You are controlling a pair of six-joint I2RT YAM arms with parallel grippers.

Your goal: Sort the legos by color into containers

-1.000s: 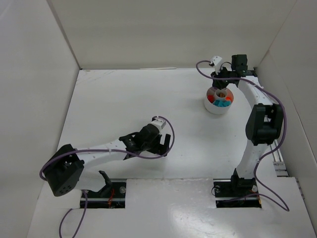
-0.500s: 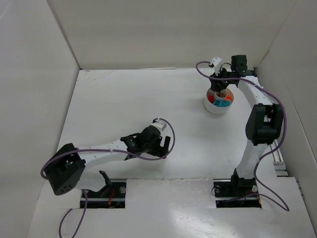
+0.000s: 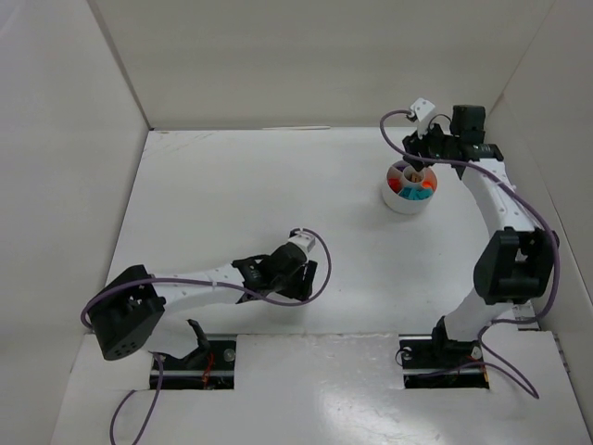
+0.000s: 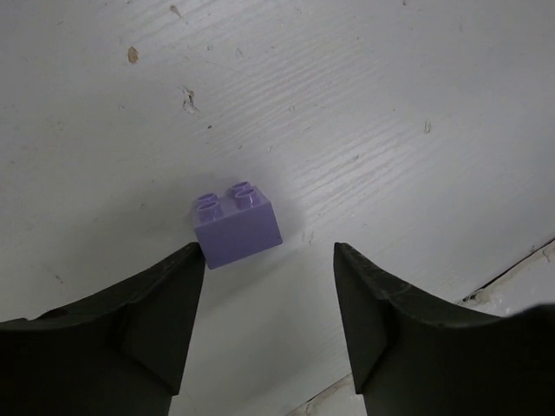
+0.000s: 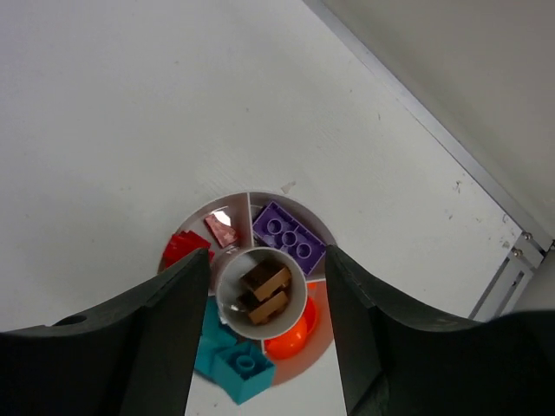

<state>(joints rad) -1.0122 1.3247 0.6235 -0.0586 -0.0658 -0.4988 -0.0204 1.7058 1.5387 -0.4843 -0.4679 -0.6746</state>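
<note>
A small purple lego [image 4: 237, 224] lies alone on the white table, just beyond and beside my left fingertip. My left gripper [image 4: 269, 260] is open and empty, low over the table near the front [image 3: 298, 274]. The round white dish [image 3: 393, 198] stands at the back right. My right gripper [image 3: 416, 164] is open and empty, hovering straight above the dish [image 5: 286, 196]. Its wedges hold a purple brick [image 5: 289, 236], red bricks [image 5: 182, 247], teal bricks [image 5: 238, 366] and an orange piece [image 5: 290, 338]. The hub holds brown bricks [image 5: 264, 290].
White walls enclose the table on the left, back and right. A metal rail [image 5: 520, 251] runs along the right wall close to the dish. A seam [image 4: 512, 269] in the table surface lies near my left gripper.
My left gripper has shifted slightly nearer over the table. My right arm has swung to the right, its gripper still over the dish.
</note>
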